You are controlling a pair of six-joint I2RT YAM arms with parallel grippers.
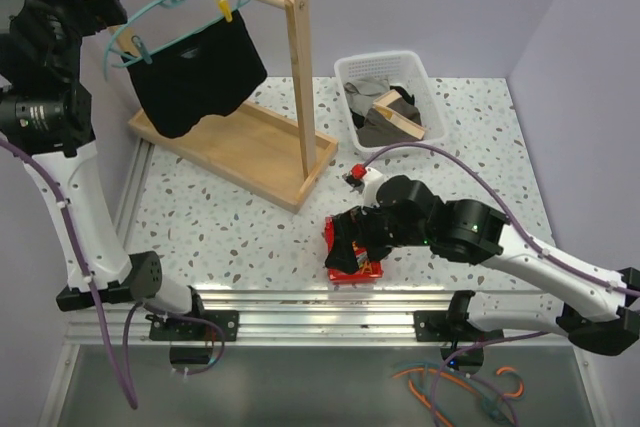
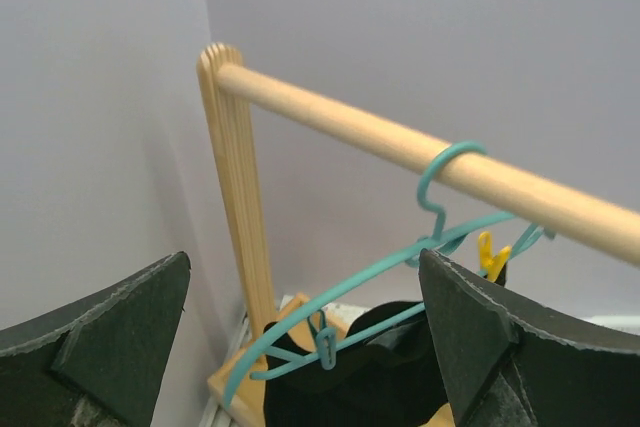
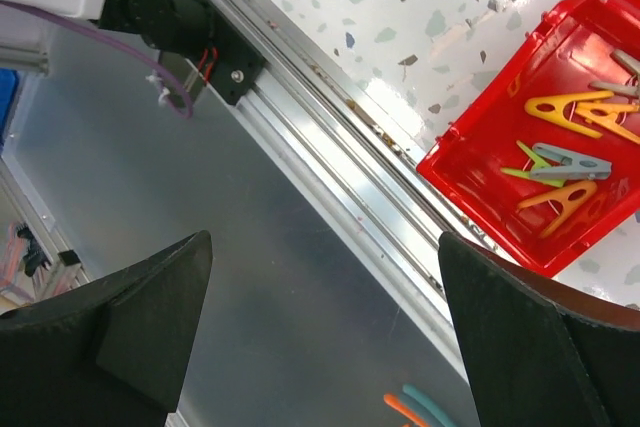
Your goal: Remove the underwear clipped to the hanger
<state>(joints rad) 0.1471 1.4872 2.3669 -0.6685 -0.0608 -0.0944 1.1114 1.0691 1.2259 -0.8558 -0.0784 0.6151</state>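
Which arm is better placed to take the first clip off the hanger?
Left. Its open end effector is up at the hanger, facing the teal clip on the underwear. The right end effector is down over the red tray.

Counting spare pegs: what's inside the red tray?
Loose clothes pegs, orange, grey and green, lie in the red tray. Its right end is cut off by the frame edge.

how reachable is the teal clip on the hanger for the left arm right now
Likely yes: the left gripper is open and faces the teal clip on the hanger, nothing between them.
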